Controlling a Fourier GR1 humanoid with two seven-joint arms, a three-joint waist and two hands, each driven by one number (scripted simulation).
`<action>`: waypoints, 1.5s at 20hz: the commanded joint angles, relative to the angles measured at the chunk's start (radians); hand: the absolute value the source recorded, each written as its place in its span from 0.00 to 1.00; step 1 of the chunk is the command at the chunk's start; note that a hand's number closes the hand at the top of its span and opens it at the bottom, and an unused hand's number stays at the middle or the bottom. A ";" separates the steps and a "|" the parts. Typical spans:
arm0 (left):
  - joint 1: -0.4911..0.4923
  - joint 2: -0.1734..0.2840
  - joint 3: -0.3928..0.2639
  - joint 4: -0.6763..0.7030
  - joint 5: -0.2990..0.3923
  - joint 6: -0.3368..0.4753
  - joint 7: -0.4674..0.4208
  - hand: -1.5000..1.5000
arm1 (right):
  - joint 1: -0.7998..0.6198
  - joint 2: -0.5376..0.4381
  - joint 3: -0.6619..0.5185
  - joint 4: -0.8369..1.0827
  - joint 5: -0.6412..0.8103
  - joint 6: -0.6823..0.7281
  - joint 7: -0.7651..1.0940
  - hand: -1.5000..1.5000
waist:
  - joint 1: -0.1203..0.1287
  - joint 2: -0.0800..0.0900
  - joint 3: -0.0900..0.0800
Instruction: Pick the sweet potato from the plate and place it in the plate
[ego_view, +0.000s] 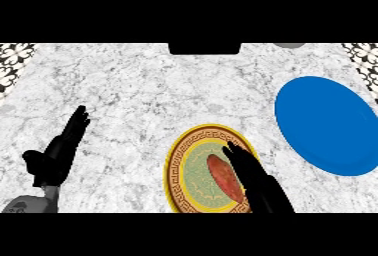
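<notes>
While the sweet potato lies on the patterned plate at the surface's near edge, the right hand, fingers straight, reaches beside it; grasp and transfer to the blue plate remain.

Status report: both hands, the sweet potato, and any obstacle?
Left hand open, resting at left. Right hand open beside sweet potato, not gripping. Potato on yellow-rimmed plate. Blue plate bare; nothing between.

The right hand lies with straight fingers over the yellow-rimmed plate, just beside the sweet potato. A blue plate sits apart. The left hand rests open on the marble tabletop.
</notes>
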 joint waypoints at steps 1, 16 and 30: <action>0.006 -0.006 0.010 -0.003 -0.002 -0.012 -0.011 0.50 | -0.052 -0.031 0.011 -0.091 0.036 0.204 0.217 0.00 | 0.006 0.001 0.001; 0.075 -0.031 0.081 0.007 -0.050 -0.100 -0.071 0.50 | -0.113 0.076 -0.060 0.037 0.029 0.477 0.377 0.00 | 0.010 0.003 0.003; 0.020 -0.166 0.125 0.029 -0.169 -0.063 -0.044 0.50 | -0.134 0.246 -0.072 0.290 0.205 0.455 0.292 0.00 | 0.007 0.003 0.003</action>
